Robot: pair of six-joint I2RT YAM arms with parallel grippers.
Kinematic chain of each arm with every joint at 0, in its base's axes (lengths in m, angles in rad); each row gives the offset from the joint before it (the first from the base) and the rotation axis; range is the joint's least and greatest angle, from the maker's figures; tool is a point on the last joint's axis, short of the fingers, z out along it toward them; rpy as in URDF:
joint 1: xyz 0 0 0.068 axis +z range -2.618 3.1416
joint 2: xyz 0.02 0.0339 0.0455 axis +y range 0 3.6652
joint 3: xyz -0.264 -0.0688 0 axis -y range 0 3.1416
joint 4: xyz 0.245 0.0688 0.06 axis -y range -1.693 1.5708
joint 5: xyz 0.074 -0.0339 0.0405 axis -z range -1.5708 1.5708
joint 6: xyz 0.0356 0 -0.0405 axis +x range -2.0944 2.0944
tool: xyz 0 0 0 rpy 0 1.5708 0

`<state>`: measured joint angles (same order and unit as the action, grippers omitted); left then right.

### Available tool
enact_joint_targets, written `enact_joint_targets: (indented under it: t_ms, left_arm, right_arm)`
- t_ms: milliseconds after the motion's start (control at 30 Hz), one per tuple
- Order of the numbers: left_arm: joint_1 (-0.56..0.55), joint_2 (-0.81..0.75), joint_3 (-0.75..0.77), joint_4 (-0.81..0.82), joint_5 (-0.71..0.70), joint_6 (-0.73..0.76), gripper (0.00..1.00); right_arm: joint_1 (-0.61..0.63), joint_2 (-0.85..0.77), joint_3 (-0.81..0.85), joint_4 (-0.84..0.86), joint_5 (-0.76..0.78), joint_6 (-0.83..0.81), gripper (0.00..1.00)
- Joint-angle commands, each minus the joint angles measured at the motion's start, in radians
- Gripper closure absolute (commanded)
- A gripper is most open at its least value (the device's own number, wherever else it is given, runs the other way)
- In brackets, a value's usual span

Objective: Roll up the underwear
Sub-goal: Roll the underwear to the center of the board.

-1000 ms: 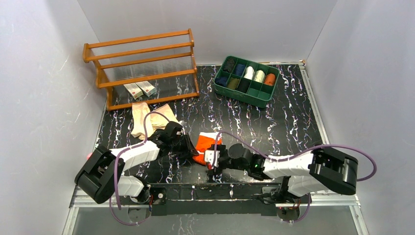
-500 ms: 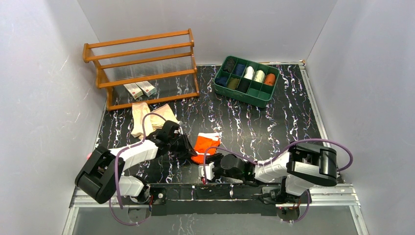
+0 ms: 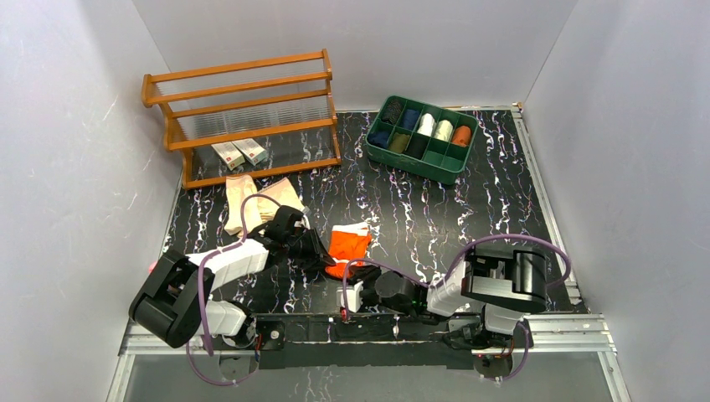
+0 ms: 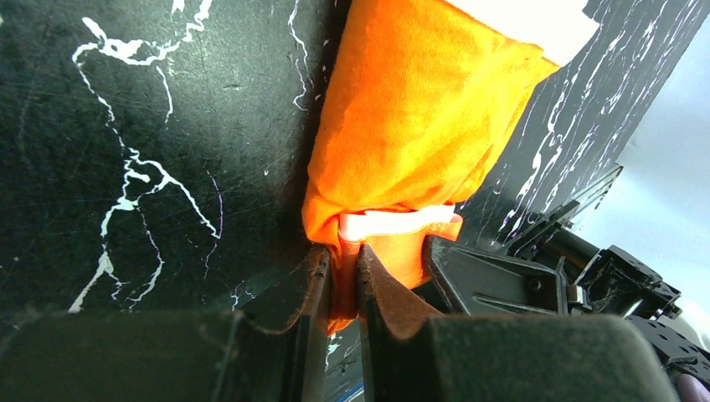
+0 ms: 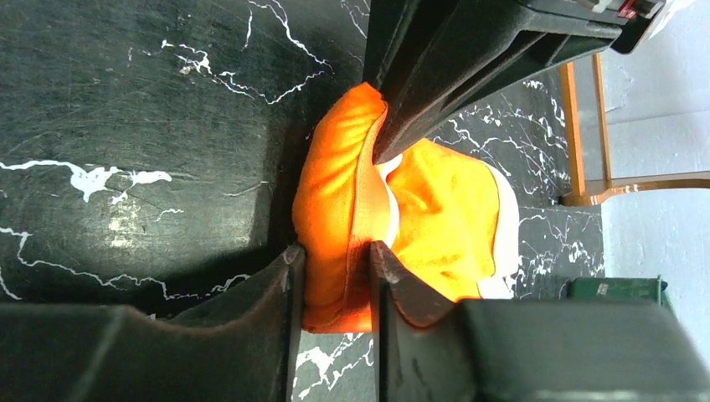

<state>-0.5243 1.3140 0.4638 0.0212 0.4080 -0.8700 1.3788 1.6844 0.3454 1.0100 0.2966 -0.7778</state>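
Note:
The bright orange underwear (image 3: 348,245) with white trim lies partly rolled on the black mat at the near middle. My left gripper (image 3: 329,260) is shut on its near left end; the left wrist view shows the cloth (image 4: 419,126) pinched between the jaws (image 4: 343,268). My right gripper (image 3: 356,275) is closing on the near roll edge, with the cloth (image 5: 343,209) between its jaws (image 5: 335,268). The pale tan underwear (image 3: 251,203) lies flat on the mat to the far left, untouched.
A wooden rack (image 3: 243,117) with two small boxes stands at the back left. A green divided tray (image 3: 420,138) holding several rolls stands at the back right. White walls close in the mat on three sides.
The right gripper has moved down. The orange underwear has shifted slightly left and become more compact. The left gripper moved slightly away.

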Motion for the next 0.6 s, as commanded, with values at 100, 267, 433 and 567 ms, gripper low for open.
enact_joint_targets:
  t_ms: [100,267,433,567]
  left_arm:
    - [0.012,-0.017,-0.048,-0.042,0.043,0.027,1.00]
    - [0.026,-0.029,-0.050,-0.040,0.039,0.030,0.94]
    - [0.031,-0.119,-0.058,-0.059,-0.047,0.006,0.52]
    - [0.035,-0.205,-0.073,-0.060,-0.109,-0.018,0.38]
  right_arm:
    - [-0.006,0.022,-0.003,-0.049,-0.008,0.022,0.87]
    - [-0.057,-0.035,0.066,-0.249,-0.137,0.155,0.99]
    - [-0.135,-0.137,0.126,-0.389,-0.365,0.326,0.99]
    - [-0.186,-0.154,0.162,-0.431,-0.490,0.461,0.99]
